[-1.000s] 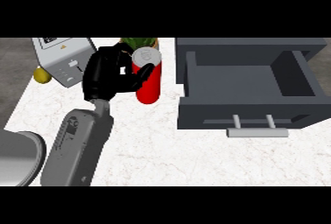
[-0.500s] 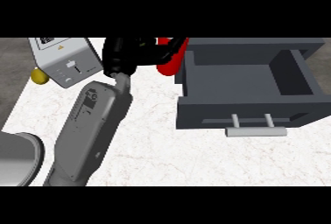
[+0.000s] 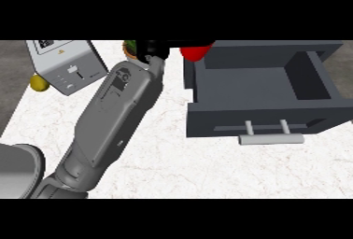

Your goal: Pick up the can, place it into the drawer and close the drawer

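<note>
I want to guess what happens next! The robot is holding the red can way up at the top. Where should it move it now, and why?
Probably a little to the right and down, over the open drawer. The red can sits in the left robot hand at the drawer's back left corner, not yet above its hollow inside, so letting go now would likely miss.

A white marbled bench [image 3: 207, 172] carries a light grey appliance [image 3: 69, 65] with small controls at the far left. A yellow object [image 3: 38, 83] touches its left side, overhanging the bench's edge.
</note>
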